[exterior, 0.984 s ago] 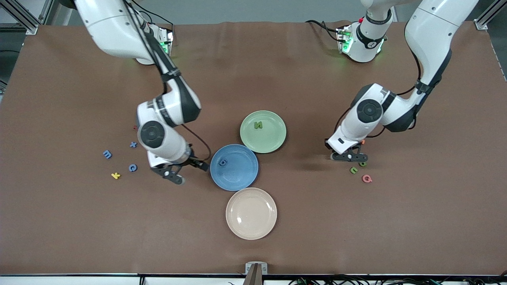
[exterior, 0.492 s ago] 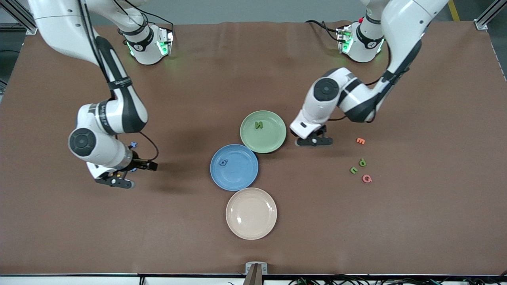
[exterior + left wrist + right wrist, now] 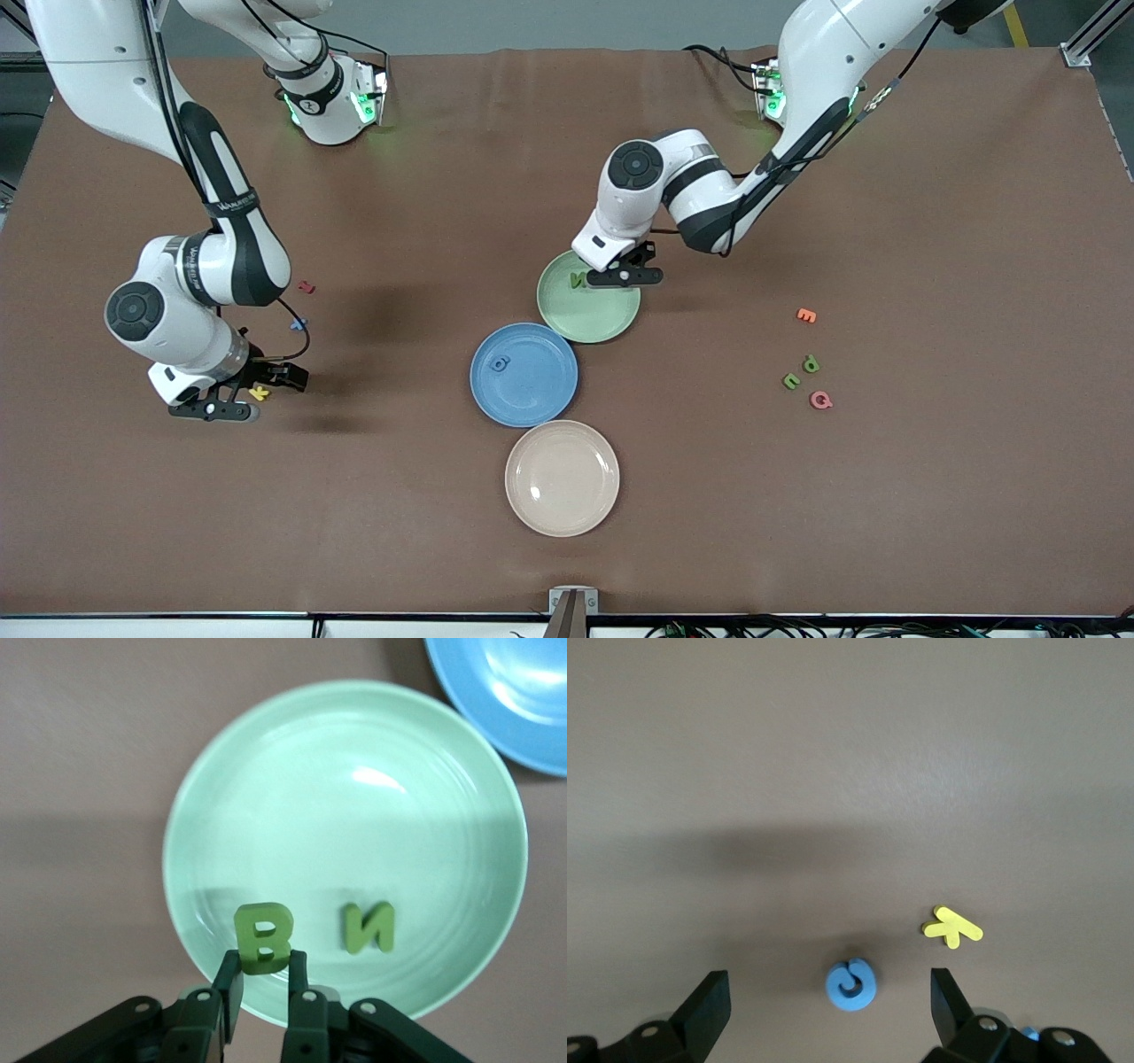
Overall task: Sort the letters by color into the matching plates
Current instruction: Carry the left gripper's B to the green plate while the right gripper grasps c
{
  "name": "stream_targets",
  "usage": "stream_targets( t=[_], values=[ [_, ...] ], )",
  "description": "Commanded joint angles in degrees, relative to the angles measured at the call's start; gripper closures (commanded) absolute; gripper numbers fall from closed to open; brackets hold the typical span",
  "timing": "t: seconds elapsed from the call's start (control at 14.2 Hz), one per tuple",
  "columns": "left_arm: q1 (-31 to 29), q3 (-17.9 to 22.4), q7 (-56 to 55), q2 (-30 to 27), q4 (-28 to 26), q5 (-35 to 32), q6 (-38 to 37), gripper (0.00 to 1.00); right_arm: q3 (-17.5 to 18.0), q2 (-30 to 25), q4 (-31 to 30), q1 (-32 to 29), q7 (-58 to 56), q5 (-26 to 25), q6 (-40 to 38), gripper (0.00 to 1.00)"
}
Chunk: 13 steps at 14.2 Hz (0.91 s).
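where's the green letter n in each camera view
Front view: the green letter N lies in the pale green plate, partly covered by the left gripper.
Left wrist view: the N lies in the plate beside the green B that the left gripper holds.
Right wrist view: not in it.
Shared landmark: the pale green plate.

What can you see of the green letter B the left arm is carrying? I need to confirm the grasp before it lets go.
The green letter B is a small, thick, matte piece that looks like foam, with two cut-through holes. It is pinched at its lower edge by the left tool, whose fingers are shut on it, and hangs over the rim area of the pale green plate. It is not lying in the plate yet. A green letter N lies flat in the plate beside it, apart from it.
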State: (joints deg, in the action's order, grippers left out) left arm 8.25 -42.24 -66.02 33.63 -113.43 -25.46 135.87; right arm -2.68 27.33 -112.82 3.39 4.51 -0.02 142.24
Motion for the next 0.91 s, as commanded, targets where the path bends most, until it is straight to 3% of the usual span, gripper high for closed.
stream_targets(
  t=[0.0,0.28,0.49,0.56,0.7,0.84],
  values=[
    [2.3,0.6,-2.0,2.7,3.1,-0.6,-1.1,0.87,1.3,0.6,-3.0,-1.0,-0.7,-0.7,3.7,0.0],
    [7.8,5.1,-2.7,4.4,5.0,-0.7,-1.1,0.86,1.3,3.3,-5.0,-1.0,-0.6,-0.6,8.8,0.05],
    [8.7,5.9,-2.6,5.0,5.6,-0.7,-1.1,0.83,1.3,4.1,-5.0,-1.2,-0.6,-0.6,8.9,0.21],
    [8.6,5.9,-2.6,5.0,5.6,-0.8,-1.1,0.75,1.3,4.2,-5.1,-1.4,-0.6,-0.6,8.8,0.27],
    [8.5,5.9,-2.4,4.9,5.6,-0.8,-1.1,0.45,1.3,4.2,-5.1,-1.5,-0.6,-0.6,8.8,0.41],
    [7.8,5.9,-2.3,4.4,5.7,-0.7,-1.2,0.34,1.3,4.2,-5.1,-1.5,-0.6,-0.6,8.6,0.5]
  ],
)
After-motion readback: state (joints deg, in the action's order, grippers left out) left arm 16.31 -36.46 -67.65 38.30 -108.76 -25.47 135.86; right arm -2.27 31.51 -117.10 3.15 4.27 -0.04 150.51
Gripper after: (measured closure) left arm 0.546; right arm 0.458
